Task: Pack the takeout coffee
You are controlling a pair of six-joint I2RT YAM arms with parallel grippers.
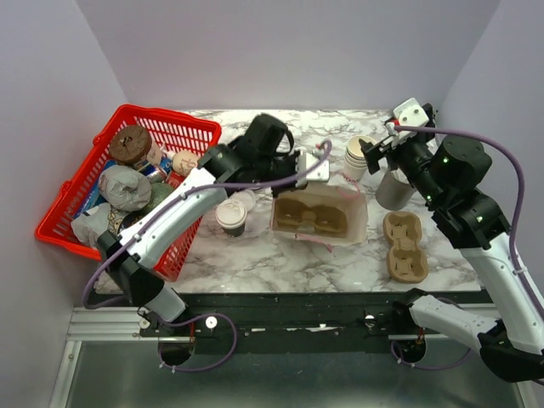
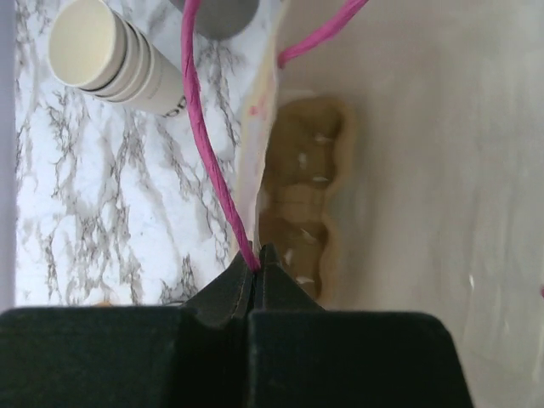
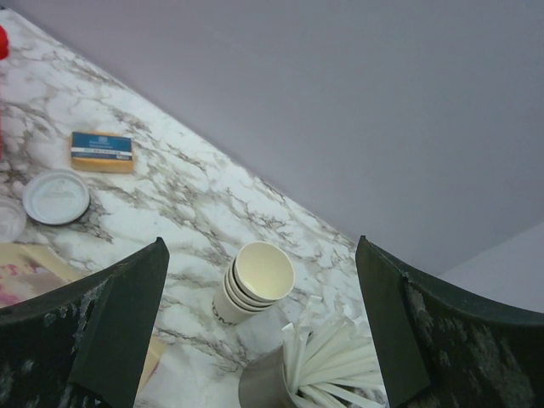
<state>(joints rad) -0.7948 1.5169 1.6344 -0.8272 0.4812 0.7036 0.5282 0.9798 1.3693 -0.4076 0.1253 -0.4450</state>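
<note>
Left gripper (image 2: 257, 270) is pinching shut on the cream paper bag's (image 2: 442, 170) pink cord handle (image 2: 206, 161), probably keeping it open for the white-lidded brown-banded paper cup (image 1: 230, 214). Right gripper (image 3: 261, 255) is hanging wide open, empty.

On the counter (image 1: 280, 263) stand the basket (image 1: 174, 119) at frame left, the coffee cup (image 1: 230, 214) centre, the bag (image 1: 357, 223) right of it.

The top camera looks steeply down from above the near edge of the bench (image 1: 255, 259). The left wrist camera peers past the left gripper (image 2: 257, 259), close into the paper bag (image 2: 425, 170). The right wrist camera, higher, faces the far edge. All share the cup stack (image 1: 357, 157) (image 2: 110, 55) (image 3: 255, 285).
</note>
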